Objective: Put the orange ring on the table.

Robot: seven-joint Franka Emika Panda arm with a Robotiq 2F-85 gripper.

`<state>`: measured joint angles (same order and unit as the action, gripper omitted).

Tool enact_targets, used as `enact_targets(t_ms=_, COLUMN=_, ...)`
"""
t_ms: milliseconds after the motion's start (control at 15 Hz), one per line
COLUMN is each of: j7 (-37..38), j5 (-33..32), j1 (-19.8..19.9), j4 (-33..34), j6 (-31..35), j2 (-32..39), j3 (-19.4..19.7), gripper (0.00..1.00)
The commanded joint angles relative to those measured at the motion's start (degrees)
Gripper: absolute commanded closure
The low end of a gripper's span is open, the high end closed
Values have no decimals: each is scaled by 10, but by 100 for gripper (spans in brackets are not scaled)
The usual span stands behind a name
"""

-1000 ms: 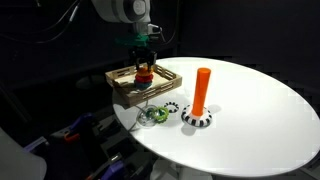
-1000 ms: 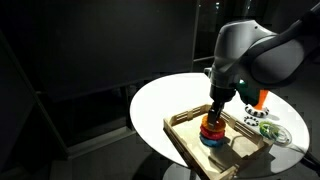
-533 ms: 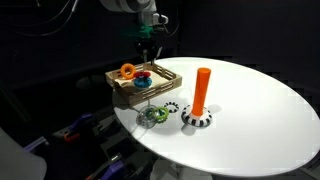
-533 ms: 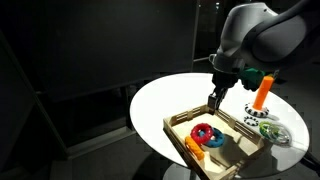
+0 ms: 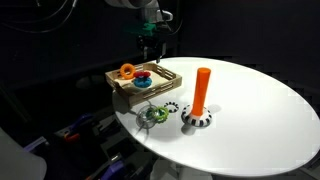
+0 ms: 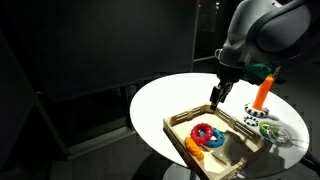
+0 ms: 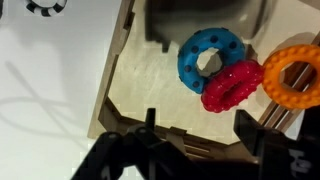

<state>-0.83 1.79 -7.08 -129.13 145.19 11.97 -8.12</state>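
The end effector (image 5: 148, 48) is now raised, fingers apart and empty. The orange ring (image 7: 292, 75) is left below it in the tray (image 7: 140, 95), not yet on the desk (image 5: 250, 100).

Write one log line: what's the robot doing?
gripper: open, empty, above tray | orange ring: in tray beside red ring | table: orange ring not there yet

A square wooden tray (image 7: 150, 100) holds a blue ring (image 7: 205, 50) and a red ring (image 7: 232, 87); in the wrist view the red one overlaps the blue one's edge and the two touch. Outside the tray a tall orange post (image 5: 202, 88) stands upright on a black-and-white patterned base (image 5: 197, 120). Just beside that base lie a green ring (image 5: 153, 116) and a small black-and-white patterned piece (image 5: 170, 107), both between post and tray
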Motion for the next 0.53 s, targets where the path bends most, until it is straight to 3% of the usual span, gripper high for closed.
enact_targets(t_ms=0, j7=-13, j5=25, j1=-3, j4=-13, j6=-11, j2=-22, j3=-13, gripper=0)
enact_targets(t_ms=200, j7=-19, j5=37, j1=-12, j4=-13, j6=-11, j2=-21, j3=-27, gripper=0)
enact_targets(t_ms=467, j7=-73, j5=109, j1=-15, j4=-7, j6=-27, j2=-17, j3=-64, gripper=0)
